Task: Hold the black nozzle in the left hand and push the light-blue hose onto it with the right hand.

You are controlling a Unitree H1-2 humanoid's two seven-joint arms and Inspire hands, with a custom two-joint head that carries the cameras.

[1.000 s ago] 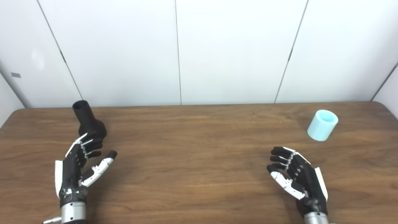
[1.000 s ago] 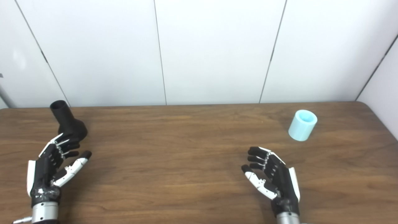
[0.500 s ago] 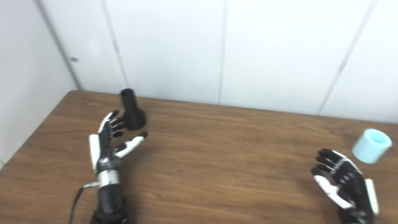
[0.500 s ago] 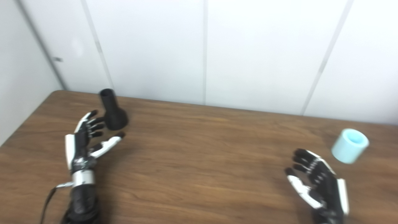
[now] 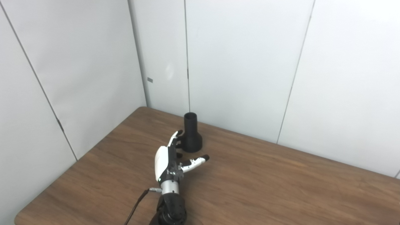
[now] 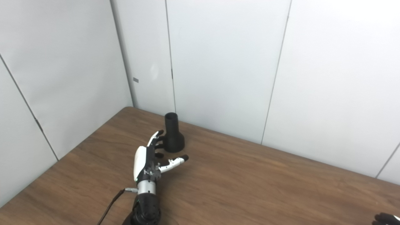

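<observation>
The black nozzle [image 5: 191, 137] stands upright on the wooden table [image 5: 265, 187], wide base down, near the back left corner. My left hand [image 5: 170, 159] is open just in front of it and to its left, fingers apart and beside the nozzle's base, thumb stretched out to the right; it holds nothing. Whether the fingers touch the nozzle is unclear. Only the dark fingertips of my right hand [image 6: 386, 218] show, at the bottom right corner of the right eye view. The light-blue hose is out of view.
White wall panels [image 5: 237, 62] close the table in at the back and on the left, meeting in a corner behind the nozzle. The table's left edge [image 5: 78, 162] runs diagonally. A thin cable [image 5: 137, 203] hangs from my left wrist.
The camera has swung left, so the hose has left the picture and the right hand nearly so. My left hand has reached forward and now lies beside the nozzle's base, still open.
</observation>
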